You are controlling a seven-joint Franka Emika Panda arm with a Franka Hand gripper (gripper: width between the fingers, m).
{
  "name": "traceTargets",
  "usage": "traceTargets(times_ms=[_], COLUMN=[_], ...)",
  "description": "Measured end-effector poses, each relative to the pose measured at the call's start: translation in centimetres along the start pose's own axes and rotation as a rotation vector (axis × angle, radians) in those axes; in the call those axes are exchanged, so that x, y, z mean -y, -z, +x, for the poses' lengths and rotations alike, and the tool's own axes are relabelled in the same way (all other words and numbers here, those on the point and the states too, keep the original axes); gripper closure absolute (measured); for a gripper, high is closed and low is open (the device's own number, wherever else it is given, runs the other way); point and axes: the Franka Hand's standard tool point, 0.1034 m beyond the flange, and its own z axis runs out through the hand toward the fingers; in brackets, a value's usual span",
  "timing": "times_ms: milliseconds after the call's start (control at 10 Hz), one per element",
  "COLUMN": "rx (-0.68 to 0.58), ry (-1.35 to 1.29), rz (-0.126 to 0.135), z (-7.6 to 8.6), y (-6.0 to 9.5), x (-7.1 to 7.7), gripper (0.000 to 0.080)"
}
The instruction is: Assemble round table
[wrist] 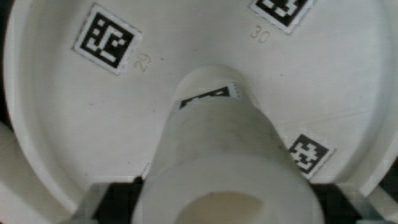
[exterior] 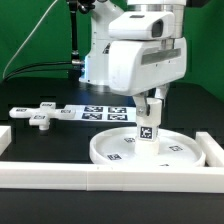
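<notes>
Claw (exterior: 149, 113) clamped on the short, thick white plastic cylinder leg (exterior: 146, 130), which stood upright at the middle of the large round rimmed white disc (exterior: 115, 152). The disc's rim sat just beside the long white border rail (exterior: 100, 177) in front. Open black bench (exterior: 45, 150) stretched to the exterior view's left, with the small flat white foot (exterior: 40, 120) well apart.

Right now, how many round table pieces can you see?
3: the disc in front; the leg at its middle, in the gripper; the foot at the exterior view's left. Some may be hidden.
</notes>
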Motion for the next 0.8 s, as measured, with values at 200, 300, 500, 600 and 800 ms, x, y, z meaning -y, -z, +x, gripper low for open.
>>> traceTargets(times_ms=[200, 300, 500, 600, 800], rx=[0.011, -0.005, -0.026, -0.027, -0.029], ry=[-0.256, -0.345, -0.455, -0.551, -0.702], rz=[0.015, 0.004, -0.008, -0.006, 0.0], z=[-0.33, -0.14, -0.03, -0.09, -0.19], y=[-0.05, -0.06, -0.04, -0.05, -0.06], x=[0.1, 0.05, 0.03, -0.04, -0.15], gripper=[0.039, 0.039, 0.039, 0.039, 0.039])
